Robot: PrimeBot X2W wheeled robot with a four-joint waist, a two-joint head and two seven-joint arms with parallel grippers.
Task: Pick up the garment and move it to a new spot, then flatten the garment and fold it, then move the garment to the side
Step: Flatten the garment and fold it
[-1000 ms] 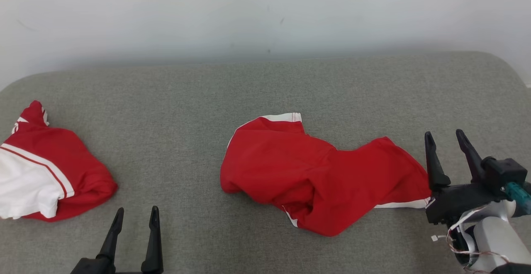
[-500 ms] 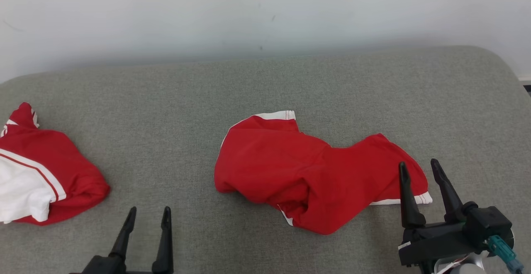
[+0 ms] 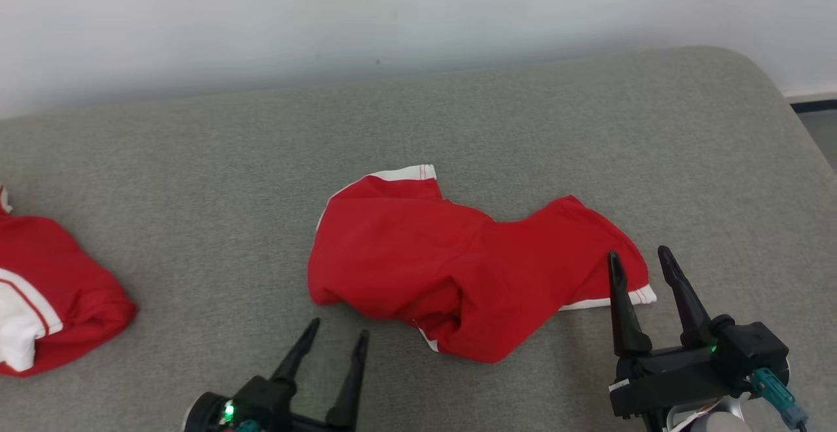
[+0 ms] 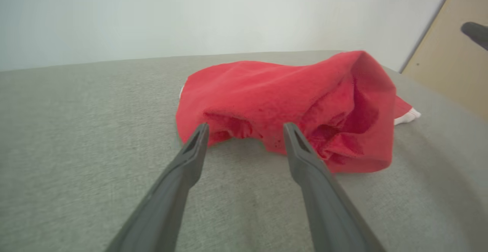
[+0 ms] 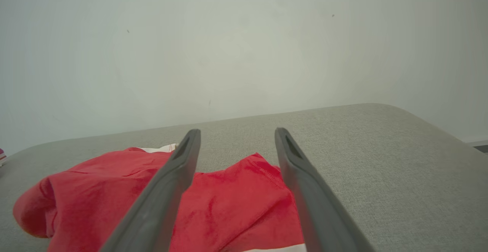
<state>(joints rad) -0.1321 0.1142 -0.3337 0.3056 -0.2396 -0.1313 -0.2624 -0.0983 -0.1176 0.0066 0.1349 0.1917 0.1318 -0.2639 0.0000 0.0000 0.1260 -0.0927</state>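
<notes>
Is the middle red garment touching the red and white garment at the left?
Apart. The head view shows bare grey cushion between the red garment and the red and white garment.

Left end effector (image 3: 339, 327) and right end effector (image 3: 639, 253) both gape wide, fingers pointing forward

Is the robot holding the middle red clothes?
No, the red garment lies loose on the cushion; left gripper and right gripper are open.
</notes>
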